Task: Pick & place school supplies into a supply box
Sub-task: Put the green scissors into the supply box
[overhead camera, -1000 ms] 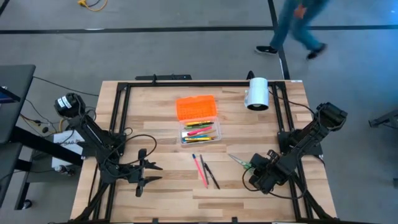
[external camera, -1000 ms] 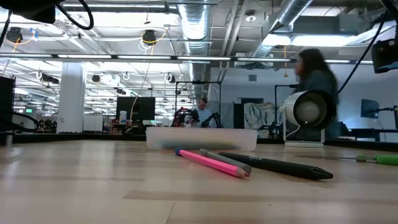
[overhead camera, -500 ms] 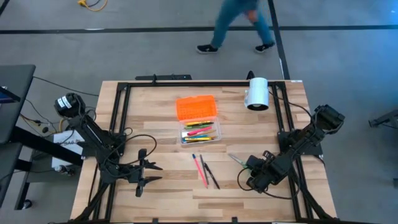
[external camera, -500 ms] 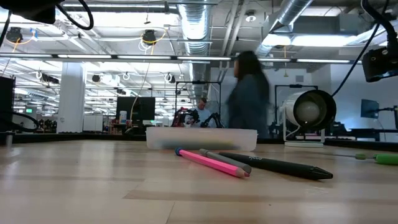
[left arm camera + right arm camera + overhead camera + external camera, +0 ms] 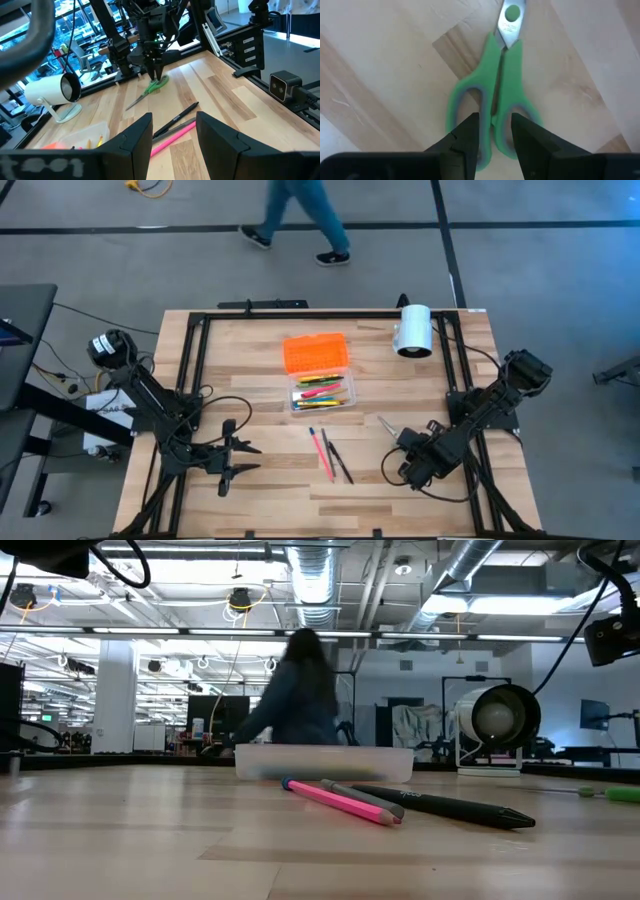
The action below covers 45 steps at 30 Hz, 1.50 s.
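Observation:
Green-handled scissors (image 5: 495, 85) lie flat on the wood at the right, blades (image 5: 384, 423) toward the far left. My right gripper (image 5: 494, 136) points down over their handles, open, one finger over each handle loop. The supply box (image 5: 322, 394), clear and holding several pens, sits mid-table with its orange lid (image 5: 318, 352) lying beyond it. A pink pencil (image 5: 325, 452) and two dark pens (image 5: 341, 461) lie loose in front of the box. My left gripper (image 5: 236, 458) waits open and level at the near left. My right gripper comes at the scissors' handles (image 5: 496, 107) from above, pointing down. The inner rims of the two loops, where they meet, stand between its fingers (image 5: 465, 137). I cannot tell whether the fingers touch the handles. The scissors lie flat on the table.
A white cylinder (image 5: 413, 330) lies on its stand at the far right. A black frame (image 5: 195, 360) runs along the table's sides. A person (image 5: 295, 215) walks on the floor past the far edge. Bare wood stretches between the loose pens and the scissors.
My right gripper has turned a little over the scissors' handles, now hiding them from above. The scissors have turned slightly on the table, blade tip swinging toward the far edge. The person has walked from right to left behind the table.

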Tool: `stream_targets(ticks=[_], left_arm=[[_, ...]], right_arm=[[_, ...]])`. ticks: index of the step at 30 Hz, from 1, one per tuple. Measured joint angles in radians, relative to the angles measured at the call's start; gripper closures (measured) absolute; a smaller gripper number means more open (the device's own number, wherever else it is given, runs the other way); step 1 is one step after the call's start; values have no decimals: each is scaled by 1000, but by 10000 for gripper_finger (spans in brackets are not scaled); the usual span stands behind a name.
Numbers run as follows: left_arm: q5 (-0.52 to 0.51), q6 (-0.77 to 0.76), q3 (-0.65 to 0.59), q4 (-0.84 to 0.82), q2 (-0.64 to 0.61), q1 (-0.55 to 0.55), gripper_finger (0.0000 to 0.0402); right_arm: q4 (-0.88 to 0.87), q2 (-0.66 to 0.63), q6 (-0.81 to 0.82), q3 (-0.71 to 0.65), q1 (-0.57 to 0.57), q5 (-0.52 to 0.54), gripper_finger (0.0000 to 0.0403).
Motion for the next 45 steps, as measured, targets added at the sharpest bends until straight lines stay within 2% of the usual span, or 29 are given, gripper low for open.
stream_targets(ticks=[22,30,39,45], left_arm=[[24,-1,0,0,0,0,258],[24,-2,0,0,0,0,258],[25,-2,0,-5,0,0,258],[25,-2,0,-6,0,0,258]], right_arm=[[45,-3,72,-49,0,-8,294],[122,-4,56,-80,-6,-70,294],[134,-3,43,-86,-13,-71,295],[158,-2,-31,-88,-13,-64,318]])
